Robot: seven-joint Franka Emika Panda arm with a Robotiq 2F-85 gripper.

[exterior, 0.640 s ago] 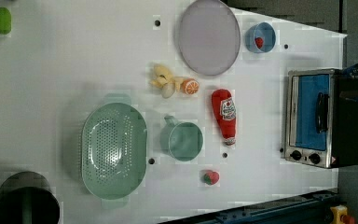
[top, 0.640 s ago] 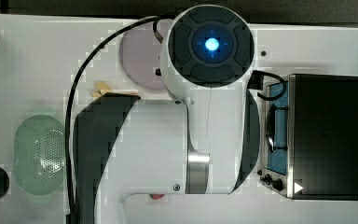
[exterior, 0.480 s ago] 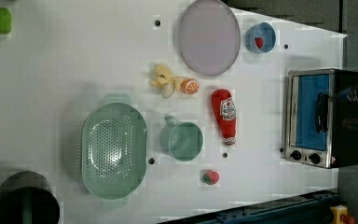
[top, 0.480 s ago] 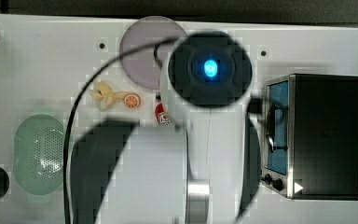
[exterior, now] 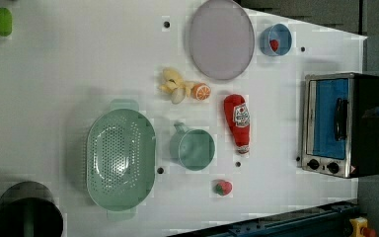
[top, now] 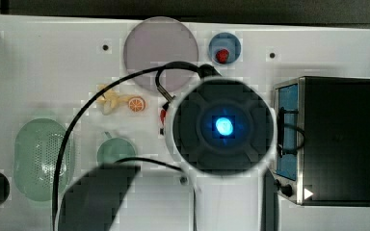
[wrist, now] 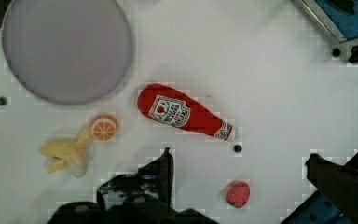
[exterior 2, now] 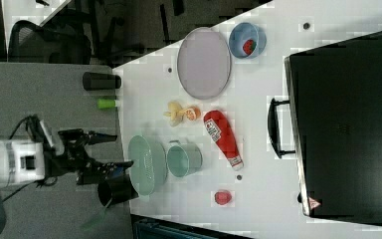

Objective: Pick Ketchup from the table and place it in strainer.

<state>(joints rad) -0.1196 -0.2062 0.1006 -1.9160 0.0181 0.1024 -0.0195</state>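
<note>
1. Task barely begun — Ketchup point(exterior: 238, 123) lying flat on the white desk point(exterior: 79, 59), untouched, cap end toward the left view's bottom.
2. Located between the orange slice point(exterior: 201, 91) and the toaster oven point(exterior: 343, 123) in the left view, just beside the green cup point(exterior: 193, 148); grey-lilac plate point(exterior: 221, 39) nearby toward the left view's top.
3. Strainer point(exterior: 121, 158) empty, upright on the desk on the far side of the cup from the bottle, well apart from it.
4. Claw point(wrist: 237, 182) spread wide, holding nothing; in the wrist view, fingers point(wrist: 161, 175) hanging above the desk (one dark finger on each side), with the bottle point(wrist: 182, 113) beyond them, not between them.
5. Small red strawberry piece point(wrist: 238, 194) resting near the bottle's cap — not the target.
6. Left to do, judging from this: lining up over the bottle, descending, gripping, lifting, carrying past the cup, releasing into the strainer.
</note>
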